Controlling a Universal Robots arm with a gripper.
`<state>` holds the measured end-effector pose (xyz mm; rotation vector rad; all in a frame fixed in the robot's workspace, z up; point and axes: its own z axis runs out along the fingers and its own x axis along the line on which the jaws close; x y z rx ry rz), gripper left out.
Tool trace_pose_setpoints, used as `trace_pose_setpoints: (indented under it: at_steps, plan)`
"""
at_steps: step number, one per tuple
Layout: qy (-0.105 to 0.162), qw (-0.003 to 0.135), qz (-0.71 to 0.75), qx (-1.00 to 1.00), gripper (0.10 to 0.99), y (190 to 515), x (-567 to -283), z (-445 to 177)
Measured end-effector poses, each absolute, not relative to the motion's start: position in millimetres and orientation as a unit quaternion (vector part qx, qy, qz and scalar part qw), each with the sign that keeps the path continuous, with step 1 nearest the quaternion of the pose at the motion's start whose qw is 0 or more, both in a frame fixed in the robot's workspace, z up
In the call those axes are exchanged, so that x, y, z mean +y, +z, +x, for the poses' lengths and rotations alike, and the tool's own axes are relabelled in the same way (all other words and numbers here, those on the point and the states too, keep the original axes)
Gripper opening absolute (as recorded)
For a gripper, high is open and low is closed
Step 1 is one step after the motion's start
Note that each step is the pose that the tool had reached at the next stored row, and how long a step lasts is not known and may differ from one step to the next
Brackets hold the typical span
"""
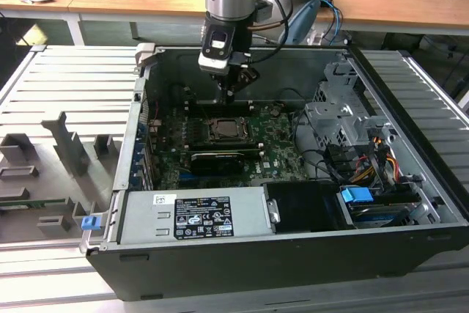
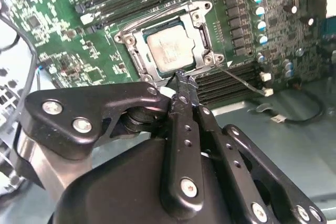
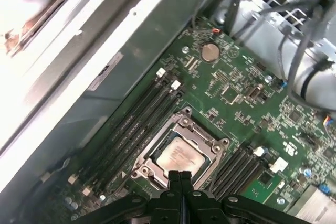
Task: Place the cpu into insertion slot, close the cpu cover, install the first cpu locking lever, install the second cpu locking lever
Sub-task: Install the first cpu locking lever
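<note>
end effector [image 2: 181, 81] clenched on nothing, tips hanging by the edge of the insertion slot [image 2: 129, 46]; cpu [image 2: 170, 48] seated inside it, cpu cover [image 2: 203, 32] lying flat over it.

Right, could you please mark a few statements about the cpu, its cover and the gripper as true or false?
1. The cpu lies in the insertion slot. True.
2. The gripper grips the cpu. False: it is shut on nothing, above the slot's edge.
3. The cpu cover lies flat around the cpu. True.
4. The computer case has its side panel on. False: it lies open, with the green board exposed.
5. The gripper hangs outside the case. False: it hangs inside, over the green board, close to the slot.
</note>
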<state>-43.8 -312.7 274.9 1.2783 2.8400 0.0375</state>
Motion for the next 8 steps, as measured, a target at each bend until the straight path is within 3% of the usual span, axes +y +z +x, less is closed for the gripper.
trace_pose_setpoints:
  at_steps: [8]
  plan:
    - [0.013,0.012,0.306,0.952,0.106,274.6,-312.7,-43.8]
